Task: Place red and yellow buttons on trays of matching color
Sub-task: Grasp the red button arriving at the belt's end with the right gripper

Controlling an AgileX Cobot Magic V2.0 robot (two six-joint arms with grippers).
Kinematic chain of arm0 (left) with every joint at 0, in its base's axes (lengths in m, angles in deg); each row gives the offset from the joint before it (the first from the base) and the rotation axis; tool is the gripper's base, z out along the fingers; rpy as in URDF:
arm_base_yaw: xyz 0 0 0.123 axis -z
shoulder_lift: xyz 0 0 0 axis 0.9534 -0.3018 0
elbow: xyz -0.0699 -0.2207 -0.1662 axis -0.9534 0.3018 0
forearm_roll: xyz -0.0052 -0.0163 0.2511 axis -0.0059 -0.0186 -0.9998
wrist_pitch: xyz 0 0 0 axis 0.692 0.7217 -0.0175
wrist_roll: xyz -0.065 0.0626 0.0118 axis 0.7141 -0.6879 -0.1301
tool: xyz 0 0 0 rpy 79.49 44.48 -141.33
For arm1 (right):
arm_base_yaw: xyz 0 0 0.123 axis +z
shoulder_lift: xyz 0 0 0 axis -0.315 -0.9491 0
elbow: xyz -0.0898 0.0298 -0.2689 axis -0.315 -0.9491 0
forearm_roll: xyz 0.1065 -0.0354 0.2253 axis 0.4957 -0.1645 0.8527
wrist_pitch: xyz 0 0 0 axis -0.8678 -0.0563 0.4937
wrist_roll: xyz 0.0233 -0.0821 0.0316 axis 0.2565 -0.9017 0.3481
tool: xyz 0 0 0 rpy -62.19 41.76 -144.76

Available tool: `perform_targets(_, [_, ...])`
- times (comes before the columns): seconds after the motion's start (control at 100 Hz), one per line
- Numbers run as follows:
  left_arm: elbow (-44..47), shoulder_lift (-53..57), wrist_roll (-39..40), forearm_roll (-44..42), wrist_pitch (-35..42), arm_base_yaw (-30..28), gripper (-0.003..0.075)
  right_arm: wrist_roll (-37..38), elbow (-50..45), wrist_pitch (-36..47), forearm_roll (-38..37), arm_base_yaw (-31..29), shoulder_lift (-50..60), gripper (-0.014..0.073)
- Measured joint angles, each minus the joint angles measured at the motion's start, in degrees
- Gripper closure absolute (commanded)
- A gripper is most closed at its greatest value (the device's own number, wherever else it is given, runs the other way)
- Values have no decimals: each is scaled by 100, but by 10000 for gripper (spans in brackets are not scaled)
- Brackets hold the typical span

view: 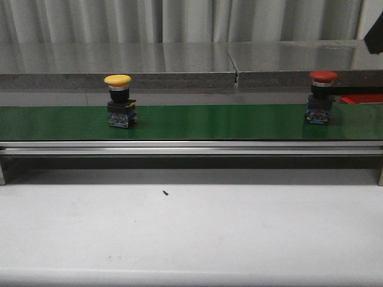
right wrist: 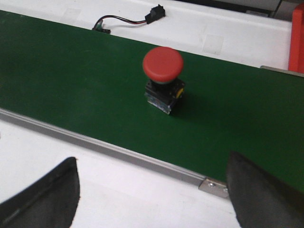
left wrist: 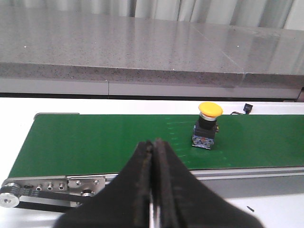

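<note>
A yellow button (view: 118, 100) stands upright on the left part of the green belt (view: 215, 122), and a red button (view: 321, 95) stands upright on its right part. My left gripper (left wrist: 154, 143) is shut with nothing in it, above the belt's near rail and short of the yellow button (left wrist: 208, 124). Over the white table, on the near side of the belt, my right gripper (right wrist: 152, 164) is open and wide apart, with the red button (right wrist: 163, 80) ahead of it. A red tray edge (right wrist: 297, 38) shows beyond the belt's far edge. The yellow tray is out of view.
A metal rail (view: 191, 147) runs along the belt's near edge, above the white table (view: 191, 233). A grey stone ledge (view: 119, 66) rises behind the belt. A small black connector with wires (right wrist: 154, 14) lies beyond the belt. A dark arm part (view: 376, 39) shows at upper right.
</note>
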Motion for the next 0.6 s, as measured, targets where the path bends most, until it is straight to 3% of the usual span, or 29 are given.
perform_targets(0.44, [0,0,-10,0,0,0,739,0,1748,15,-43,0,-2458,-25])
perform_targets(0.51, [0,0,-10,0,0,0,739,0,1911,26,-72,-10,-2683,19])
perform_targets(0.6, [0,0,-10,0,0,0,739,0,2018,26,-83,-80,-2902,148])
